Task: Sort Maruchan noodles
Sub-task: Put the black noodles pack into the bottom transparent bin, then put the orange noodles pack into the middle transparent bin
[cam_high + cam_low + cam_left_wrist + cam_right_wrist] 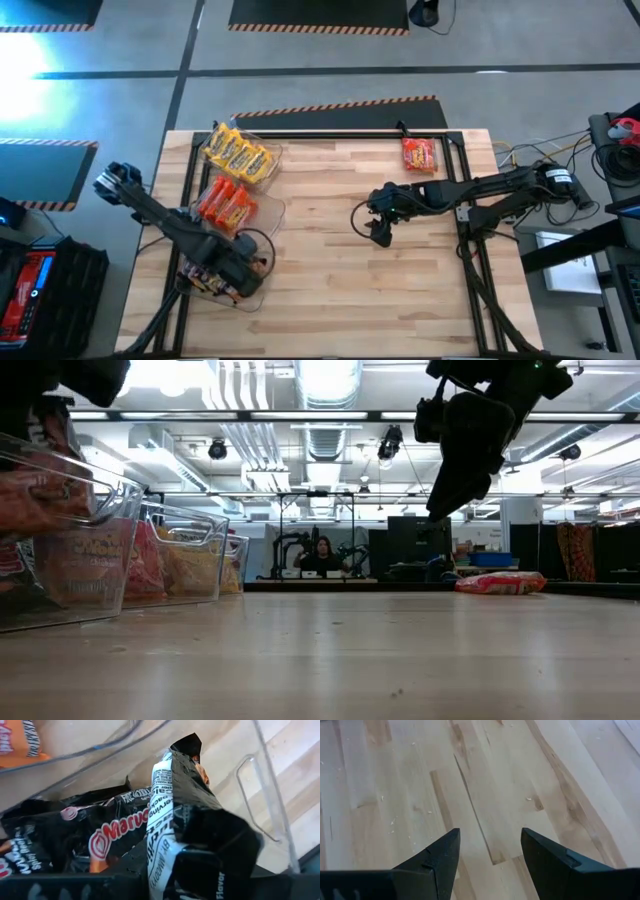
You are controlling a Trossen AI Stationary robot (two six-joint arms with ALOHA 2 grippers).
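Your tabletop is pale wood planks, with three clear bins in a row along its left side. The far bin holds yellow packets, the middle bin holds orange packets, and the near bin holds black packets.

Your left arm reaches over the near bin, and the left gripper is above it. In the left wrist view its fingers are clamped on a black packet, which stands on edge above the ones lying flat beneath it.

Your right arm stretches in from the right side, and the right gripper hangs above bare wood near the middle of the tabletop, fingers apart with nothing between them.

One red packet lies alone at the far right of the tabletop, well apart from both grippers.

In the low view, a person sits at a desk in the room behind.
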